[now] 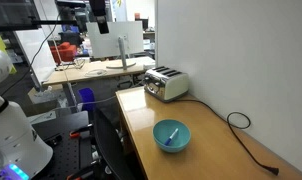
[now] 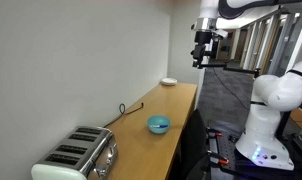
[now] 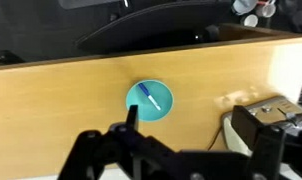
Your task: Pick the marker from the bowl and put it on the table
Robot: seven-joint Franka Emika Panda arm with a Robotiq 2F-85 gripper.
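The teal-blue bowl [image 1: 172,135] stands on the light-brown wooden table [image 1: 211,152], a little way from the toaster. It also shows in an exterior view [image 2: 159,125] and in the wrist view [image 3: 149,100]. The marker [image 3: 151,97], whitish with a blue part, lies inside the bowl and also shows in an exterior view [image 1: 172,138]. My gripper [image 2: 203,52] hangs high above the table's front edge, well apart from the bowl. In the wrist view its two fingers [image 3: 196,130] are spread wide and hold nothing.
A silver toaster [image 1: 166,83] stands at one end of the table, with a black cable [image 1: 241,125] along the wall. A small white object [image 2: 168,81] lies at the far end. The wall borders the table's back. A cluttered desk [image 1: 96,68] stands beyond.
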